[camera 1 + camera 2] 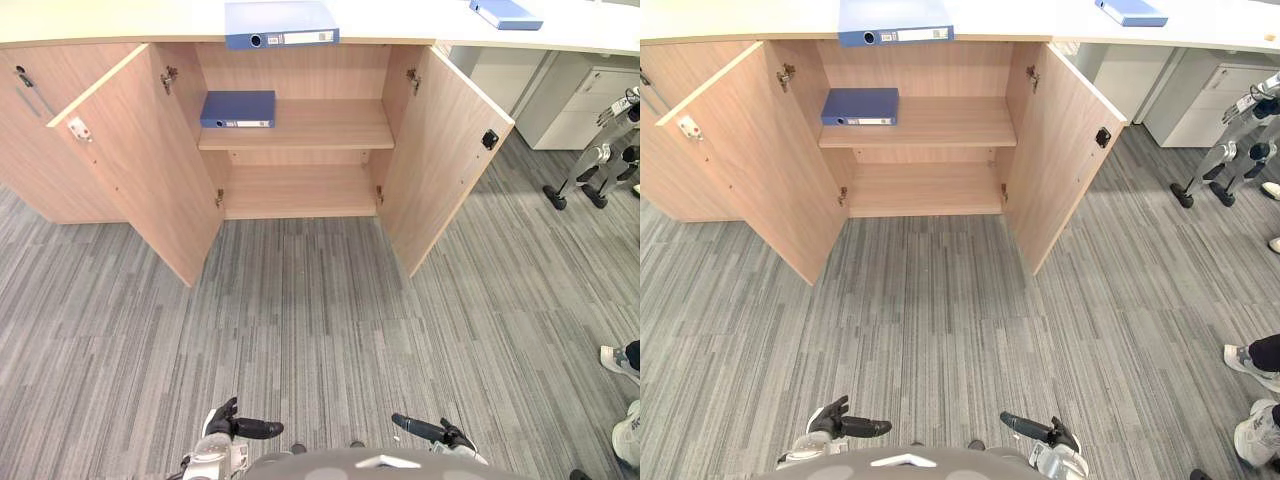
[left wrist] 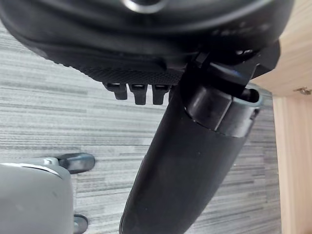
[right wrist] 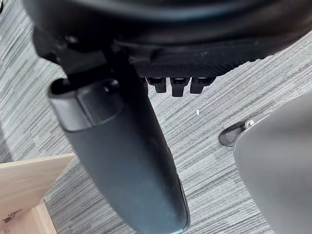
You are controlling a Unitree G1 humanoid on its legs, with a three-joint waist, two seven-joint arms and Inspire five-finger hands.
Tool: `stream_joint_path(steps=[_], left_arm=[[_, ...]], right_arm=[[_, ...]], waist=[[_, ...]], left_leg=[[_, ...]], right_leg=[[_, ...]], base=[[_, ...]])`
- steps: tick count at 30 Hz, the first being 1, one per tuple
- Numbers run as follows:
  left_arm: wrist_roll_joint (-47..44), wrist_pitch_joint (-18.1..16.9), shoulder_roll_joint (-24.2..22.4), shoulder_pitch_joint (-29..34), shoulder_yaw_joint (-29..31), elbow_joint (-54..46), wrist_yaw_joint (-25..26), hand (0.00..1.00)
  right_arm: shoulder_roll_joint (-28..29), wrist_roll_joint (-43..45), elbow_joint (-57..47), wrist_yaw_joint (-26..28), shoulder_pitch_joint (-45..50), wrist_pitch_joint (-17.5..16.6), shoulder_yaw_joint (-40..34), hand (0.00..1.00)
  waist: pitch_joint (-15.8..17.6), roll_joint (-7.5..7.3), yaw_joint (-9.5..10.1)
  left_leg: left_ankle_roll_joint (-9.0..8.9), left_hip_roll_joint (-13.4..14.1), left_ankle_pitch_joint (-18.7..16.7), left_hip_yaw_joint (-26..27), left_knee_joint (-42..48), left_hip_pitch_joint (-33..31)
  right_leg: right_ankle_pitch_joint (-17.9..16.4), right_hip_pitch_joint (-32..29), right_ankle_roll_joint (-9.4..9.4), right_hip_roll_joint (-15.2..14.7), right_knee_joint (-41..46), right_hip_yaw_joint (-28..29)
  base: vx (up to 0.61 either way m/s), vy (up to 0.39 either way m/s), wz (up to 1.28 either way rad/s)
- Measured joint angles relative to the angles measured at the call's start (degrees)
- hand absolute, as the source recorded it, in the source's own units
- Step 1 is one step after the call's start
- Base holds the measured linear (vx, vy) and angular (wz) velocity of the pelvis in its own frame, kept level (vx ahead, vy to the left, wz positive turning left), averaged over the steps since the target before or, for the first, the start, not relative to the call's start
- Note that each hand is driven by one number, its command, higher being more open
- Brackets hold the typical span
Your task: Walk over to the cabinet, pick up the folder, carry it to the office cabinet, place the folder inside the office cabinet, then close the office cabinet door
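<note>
While left hand point(image 1: 232, 428), right hand point(image 1: 432, 431) hang slack and empty, blue folders number three: top folder point(image 1: 281, 24), corner folder point(image 1: 505, 13), shelf folder point(image 1: 238, 109) inside open wooden cabinet point(image 1: 330, 125).

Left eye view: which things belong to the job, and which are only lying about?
Job: cabinet, open left door, open right door, shelf folder.
Lying about, it seems: top folder, far-right folder, another robot, person's shoes.

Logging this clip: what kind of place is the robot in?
Most likely an office. A wood-look cabinet stands with both doors open, a blue folder on its shelf and a second folder on the countertop. The floor is grey striped carpet, with a white drawer unit nearby.
</note>
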Motion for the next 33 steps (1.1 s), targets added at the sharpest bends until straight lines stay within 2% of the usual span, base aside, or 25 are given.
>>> stream_joint_path(steps=[8, 13, 14, 20, 29, 33], left_arm=[[0.0, 0.0, -0.7, -0.2, 0.0, 0.5, -0.1, 1.00], [0.0, 0.0, -0.9, -0.6, -0.1, 1.1, -0.1, 1.00], [0.0, 0.0, -1.2, -0.6, -0.1, 1.1, -0.1, 1.00], [0.0, 0.0, -1.2, -0.7, -0.2, 1.1, 0.0, 1.00], [0.0, 0.0, -1.2, -1.1, -0.9, 1.1, 0.4, 1.00], [0.1, 0.0, -1.1, -1.4, -2.9, 1.1, 0.4, 1.00]], right_arm=[[0.1, -1.3, 1.1, -0.2, -1.1, 0.0, 0.0, 1.00], [0.2, -2.2, 1.1, -0.2, -1.5, 0.0, 0.0, 1.00], [0.2, -2.2, 1.1, -0.2, -1.5, 0.0, 0.0, 1.00], [0.2, -2.2, 1.1, -0.4, -1.4, 0.0, 0.0, 1.00], [0.0, -2.3, 1.0, -0.4, -1.9, 0.0, 0.0, 1.00], [-0.1, -5.6, 0.9, -0.3, -2.3, 0.0, 0.2, 1.00]], waist=[[1.3, -0.31, -0.53], [2.0, -0.41, -0.79], [2.0, -0.37, -0.81], [2.3, -0.46, -0.88], [3.1, -0.19, -0.87], [3.2, 0.08, -0.85]], left_leg=[[0.24, -0.2, 1.5, -0.1, -2.4, 1.7], [1.14, -0.8, 3.0, 0.0, -4.0, 2.5], [1.76, -1.0, 3.7, 0.0, -5.0, 2.6], [2.26, -1.4, 4.5, 0.0, -5.7, 2.6], [1.35, -1.6, 3.9, 1.5, -5.7, 2.7], [1.02, -1.5, 3.6, 3.0, -5.7, 2.5]], right_leg=[[0.1, 0.7, -0.14, -0.1, 0.0, -0.7], [0.2, 1.0, -0.32, -0.4, -0.4, -1.0], [0.3, 1.0, -0.49, -0.5, -0.9, -1.2], [0.5, 1.1, -0.73, -0.9, -1.1, -1.4], [0.7, 1.6, -0.46, -1.2, -2.3, -0.8], [0.7, 1.5, -0.46, -1.0, -2.8, -0.5]], base=[[-0.05, -0.006, 0.02], [-0.10, -0.009, 0.00], [-0.13, -0.003, 0.01], [-0.10, 0.004, 0.01], [-0.01, 0.005, -0.04], [0.00, -0.007, -0.03]])
